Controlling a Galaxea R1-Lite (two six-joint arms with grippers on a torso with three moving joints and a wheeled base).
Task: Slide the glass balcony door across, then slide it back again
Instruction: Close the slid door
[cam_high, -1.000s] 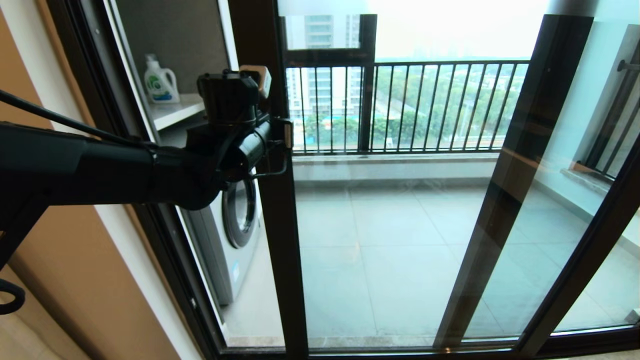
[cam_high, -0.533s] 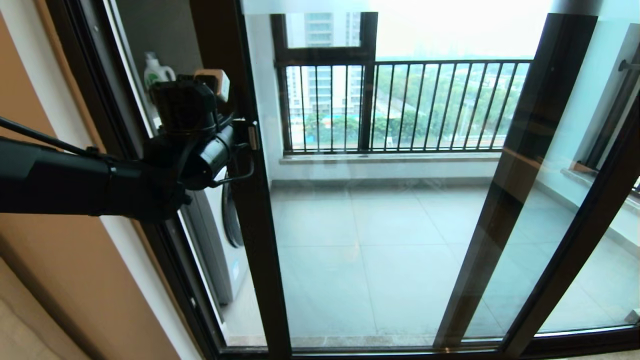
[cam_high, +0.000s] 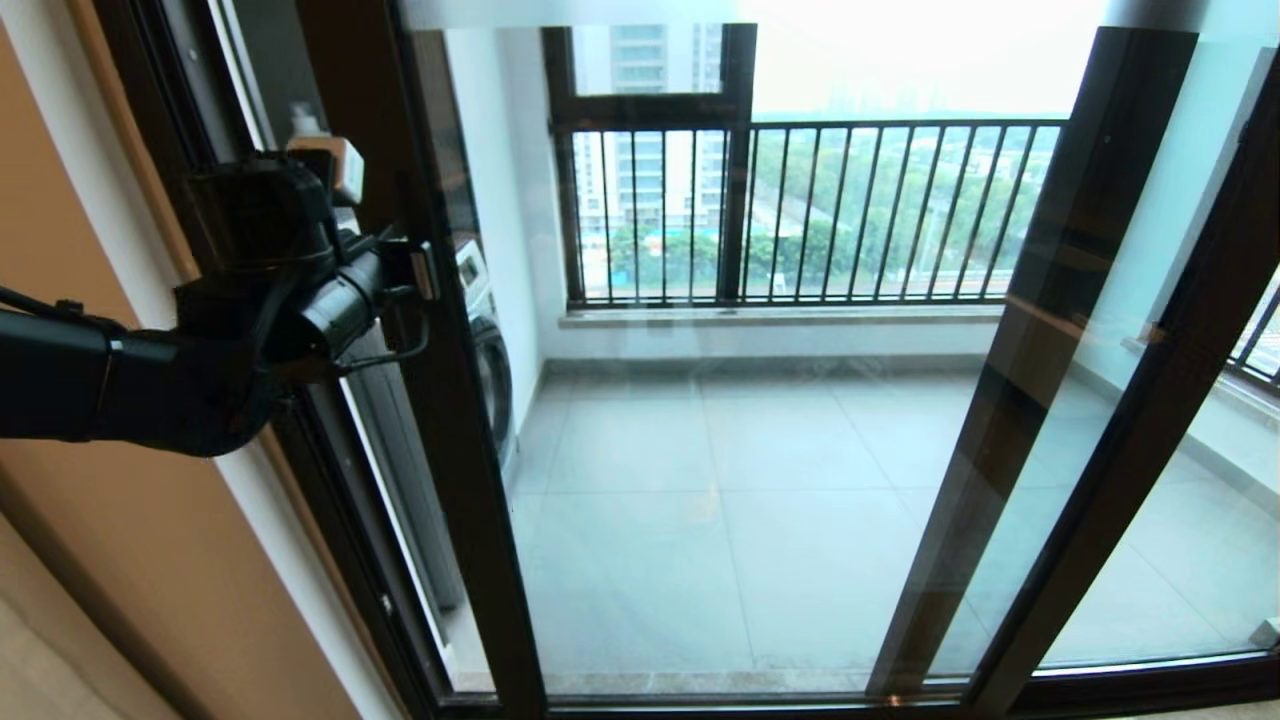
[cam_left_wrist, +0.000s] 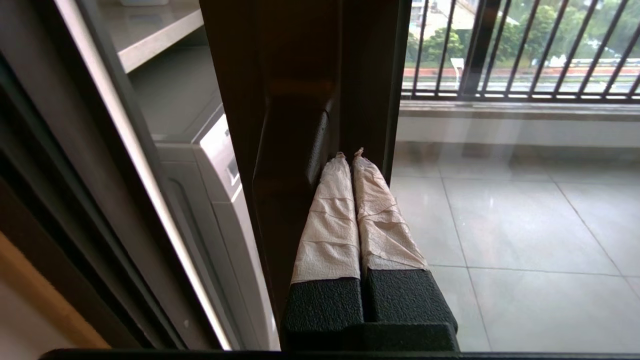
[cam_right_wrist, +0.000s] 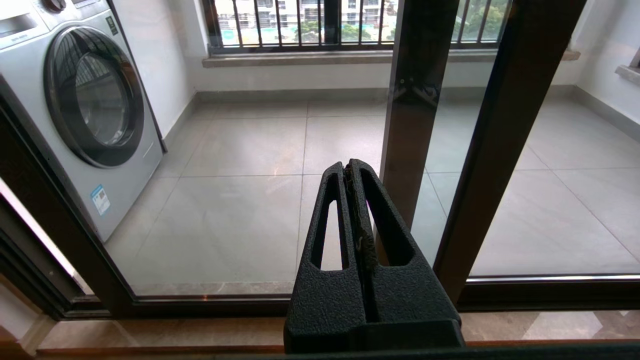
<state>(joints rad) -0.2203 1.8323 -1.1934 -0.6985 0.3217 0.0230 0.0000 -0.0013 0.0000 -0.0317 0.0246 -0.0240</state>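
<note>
Balcony beyond upright glass balcony door (cam_high: 760, 400)

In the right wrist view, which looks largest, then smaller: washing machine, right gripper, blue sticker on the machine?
1. washing machine
2. right gripper, enlarged by nearness to the camera
3. blue sticker, clearly smallest

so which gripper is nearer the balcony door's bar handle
Left. The left gripper has its shut tips pressed beside the bar handle; the right gripper hangs shut, low, apart from it.
</note>
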